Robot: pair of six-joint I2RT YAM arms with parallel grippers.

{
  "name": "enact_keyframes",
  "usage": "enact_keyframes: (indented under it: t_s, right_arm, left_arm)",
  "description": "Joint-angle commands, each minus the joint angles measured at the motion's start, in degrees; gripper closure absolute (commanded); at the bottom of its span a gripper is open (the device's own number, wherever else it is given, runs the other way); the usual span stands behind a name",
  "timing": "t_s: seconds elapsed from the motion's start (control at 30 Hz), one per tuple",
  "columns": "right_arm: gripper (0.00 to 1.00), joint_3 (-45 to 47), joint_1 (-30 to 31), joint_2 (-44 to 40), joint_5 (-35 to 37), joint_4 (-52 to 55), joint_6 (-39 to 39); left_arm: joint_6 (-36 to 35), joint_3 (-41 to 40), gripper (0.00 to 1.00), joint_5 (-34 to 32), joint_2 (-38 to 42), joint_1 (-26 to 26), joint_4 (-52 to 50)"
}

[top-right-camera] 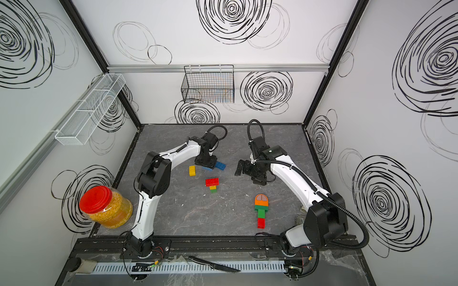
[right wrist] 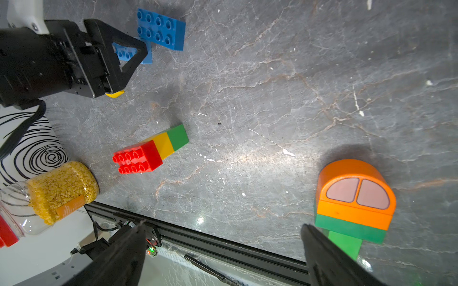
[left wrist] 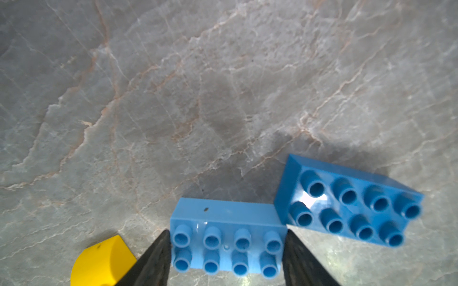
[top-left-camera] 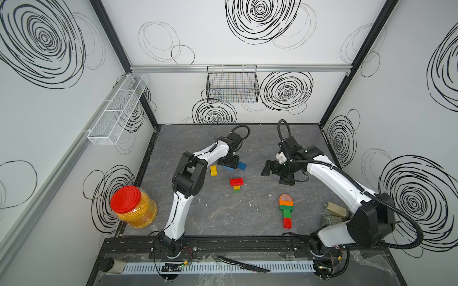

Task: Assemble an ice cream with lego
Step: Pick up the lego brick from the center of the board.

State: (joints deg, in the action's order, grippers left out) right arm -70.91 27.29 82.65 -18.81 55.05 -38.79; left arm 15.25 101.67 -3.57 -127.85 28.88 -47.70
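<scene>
Two blue oblong plastic bricks: paler blue brick between left end effector jaws, grip unclear; darker blue brick just beside. Right end effector jaws apart.

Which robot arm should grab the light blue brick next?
Left. The left gripper straddles the light blue brick, with a finger at each end. The right gripper hangs open off to the side, holding nothing.

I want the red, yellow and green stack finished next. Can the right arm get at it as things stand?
Probably yes. The right gripper is open, with bare table between it and the stack; the left gripper clamps a light blue brick farther back.
</scene>
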Motion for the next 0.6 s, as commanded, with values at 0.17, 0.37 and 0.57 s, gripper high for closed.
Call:
enact_keyframes:
  t_s: [0.17, 0.37, 0.57]
  right_arm:
    - [0.0, 1.3, -0.2, -2.2, -0.6, -0.9, -0.4]
    - [0.0, 2.3, -0.5, -2.9, -1.3, -1.9, -0.3]
    - [0.0, 3.2, -0.5, -3.6, -1.7, -2.6, -0.2]
  left_arm:
    - [2.4, 0.8, 0.37, -1.7, 7.8, 0.6, -3.2]
    - [3.8, 1.1, 0.37, -1.7, 10.8, 1.0, -5.6]
    - [6.2, 1.2, 0.37, -2.1, 14.8, 2.8, -9.3]
